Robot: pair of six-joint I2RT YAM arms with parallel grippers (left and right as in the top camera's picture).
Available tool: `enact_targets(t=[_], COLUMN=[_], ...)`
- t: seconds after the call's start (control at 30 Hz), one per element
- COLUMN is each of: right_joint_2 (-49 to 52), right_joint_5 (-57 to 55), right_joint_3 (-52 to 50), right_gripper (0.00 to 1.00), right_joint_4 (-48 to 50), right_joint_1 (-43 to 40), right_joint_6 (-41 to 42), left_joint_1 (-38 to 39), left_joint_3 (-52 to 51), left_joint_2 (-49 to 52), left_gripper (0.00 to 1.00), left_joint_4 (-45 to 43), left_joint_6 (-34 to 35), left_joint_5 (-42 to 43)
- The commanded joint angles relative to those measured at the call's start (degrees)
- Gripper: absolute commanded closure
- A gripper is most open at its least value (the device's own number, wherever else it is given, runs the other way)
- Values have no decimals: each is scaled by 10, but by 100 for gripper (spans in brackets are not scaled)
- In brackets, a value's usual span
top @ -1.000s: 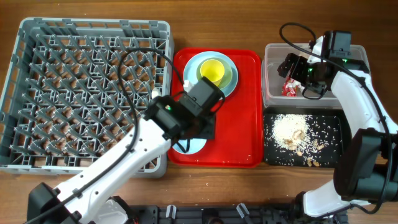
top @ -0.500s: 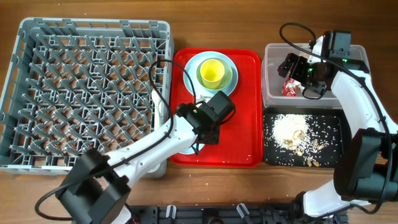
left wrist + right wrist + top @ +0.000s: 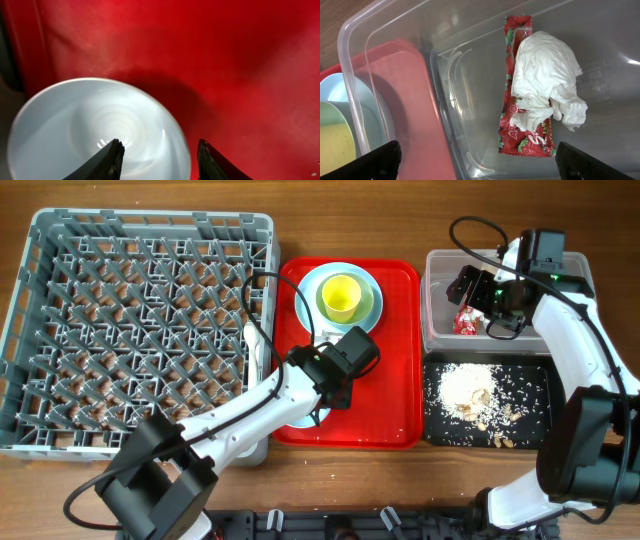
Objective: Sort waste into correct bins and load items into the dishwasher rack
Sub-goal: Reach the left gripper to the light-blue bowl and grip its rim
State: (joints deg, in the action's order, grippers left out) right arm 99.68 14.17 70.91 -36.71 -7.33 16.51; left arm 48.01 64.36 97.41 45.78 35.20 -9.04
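My left gripper [image 3: 160, 161] [image 3: 318, 402] is open low over the pale blue bowl [image 3: 75, 125] [image 3: 297, 418] at the front left of the red tray [image 3: 225, 60]. One finger is inside the bowl, the other outside its right rim. My right gripper [image 3: 480, 165] [image 3: 482, 302] is open and empty above the clear tub [image 3: 370, 30] [image 3: 435, 275], which holds the red wrapper [image 3: 520, 137] [image 3: 465, 322] and the white tissue [image 3: 545, 85]. Rice scraps [image 3: 468, 392] lie in the black tray [image 3: 542, 380]. The yellow-green cup [image 3: 340, 295] stands in the pale green bowl [image 3: 371, 305] on the pale blue plate [image 3: 303, 302].
The grey rack [image 3: 130, 320] fills the left side, with a white plastic utensil [image 3: 254, 345] at its right edge. The red serving tray [image 3: 390, 380] lies between the rack and the bins. The left arm's cable arcs over the rack's right side.
My left gripper has moved down over the pale blue bowl, then nearly stopped. The right arm has not moved.
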Motion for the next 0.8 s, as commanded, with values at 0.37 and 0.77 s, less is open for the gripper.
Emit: enact_targets(t=[0.37, 0.77], right_joint_2=[6, 6], right_joint_5=[9, 9], right_joint_3=[0, 0], right_gripper=[0, 0], right_joint_4=[3, 3], right_joint_1=[-2, -2], right_joint_6=[2, 2], left_joint_1=[-1, -200], left_joint_3=[-85, 84], left_joint_2=[5, -203], left_gripper=[96, 96], left_joint_4=[-78, -77], left_joint_6=[-1, -119], left_joint_5=[31, 206])
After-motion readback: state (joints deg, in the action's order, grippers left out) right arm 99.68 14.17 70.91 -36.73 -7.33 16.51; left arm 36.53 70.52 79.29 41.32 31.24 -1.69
